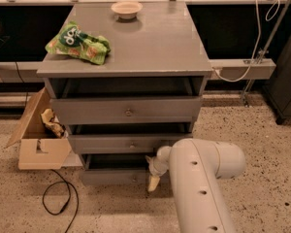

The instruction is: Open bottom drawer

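Speckled floor [266, 178], grey cabinet [150, 47], gripper [153, 179] low at its front.
Bottom drawer [111, 177] sits just left; the gripper is wide open. An off-centre pull might jam it.

Thick white arm [200, 178], dark screw holes; yellowish pincer [153, 182] at bottom drawer [111, 177].

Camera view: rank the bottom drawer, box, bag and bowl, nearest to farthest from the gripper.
Gripper is low, right of centre.
1. Bottom drawer, right beside it.
2. Box, floor, left.
3. Bag, on top, left.
4. Bowl, on top, rear.
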Robot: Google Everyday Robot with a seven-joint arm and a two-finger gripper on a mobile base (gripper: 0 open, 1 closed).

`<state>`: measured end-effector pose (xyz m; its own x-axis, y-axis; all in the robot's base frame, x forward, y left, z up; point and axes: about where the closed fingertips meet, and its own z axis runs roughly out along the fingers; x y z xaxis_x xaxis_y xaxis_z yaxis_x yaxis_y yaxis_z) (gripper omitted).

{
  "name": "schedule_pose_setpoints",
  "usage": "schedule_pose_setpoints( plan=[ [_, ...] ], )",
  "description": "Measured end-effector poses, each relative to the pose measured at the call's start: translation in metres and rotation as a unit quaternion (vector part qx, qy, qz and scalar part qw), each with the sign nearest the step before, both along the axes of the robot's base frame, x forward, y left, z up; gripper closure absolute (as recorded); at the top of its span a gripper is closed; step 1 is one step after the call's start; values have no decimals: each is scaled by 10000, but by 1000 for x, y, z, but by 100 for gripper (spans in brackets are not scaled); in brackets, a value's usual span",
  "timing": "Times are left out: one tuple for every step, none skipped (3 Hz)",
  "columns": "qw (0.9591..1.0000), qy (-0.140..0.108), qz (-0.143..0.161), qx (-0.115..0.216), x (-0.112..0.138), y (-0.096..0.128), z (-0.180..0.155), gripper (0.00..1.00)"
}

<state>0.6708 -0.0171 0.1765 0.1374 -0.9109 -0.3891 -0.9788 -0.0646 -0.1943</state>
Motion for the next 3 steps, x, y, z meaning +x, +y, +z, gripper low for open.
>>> schedule_pose_setpoints(
  plan=[
    [9989,340,-21,-308,-13,1,-6,27],
    [9953,705,-126,-654,-40,-4,-12,49],
    [9924,907,-337,-761,-56,-13,-10,73]
  ],
)
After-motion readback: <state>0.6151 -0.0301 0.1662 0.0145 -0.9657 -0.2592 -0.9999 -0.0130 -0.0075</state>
